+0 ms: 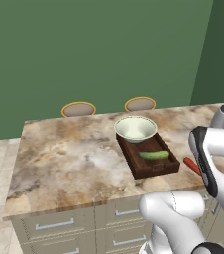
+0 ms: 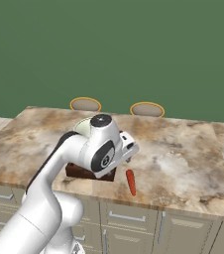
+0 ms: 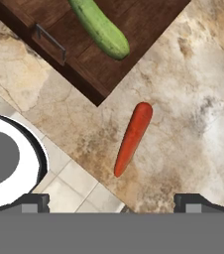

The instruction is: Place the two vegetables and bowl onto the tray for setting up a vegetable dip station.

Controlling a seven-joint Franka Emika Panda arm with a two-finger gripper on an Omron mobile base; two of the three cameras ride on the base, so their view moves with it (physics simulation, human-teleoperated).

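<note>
You are looking at a marbled beige and brown worktop (image 1: 69, 154) on grey drawer fronts, with a green wall behind it and two yellow-rimmed stool seats (image 1: 78, 109) showing past its far edge. On it lies the dark brown wooden tray (image 1: 156, 167), set at a slant near the front edge. The pale cream-green bowl (image 1: 135, 128) sits on the tray's far end, its wide rim reaching out over the tray's edges. The green cucumber (image 1: 154, 155) lies inside the tray on the nearer half, just in front of the bowl, and in the hand view you can see it resting on the wood close to the end that carries the thin metal bar handle. The orange-red carrot (image 3: 133, 137) lies off the tray, on the bare worktop just beside the tray's near corner and close to the worktop's front edge; it touches neither the tray nor the cucumber. Your gripper (image 3: 112, 203) hangs above the carrot, its two dark fingertips (image 3: 199, 202) spread wide apart at the bottom corners of the hand view, with nothing between them and no contact with the carrot.
</note>
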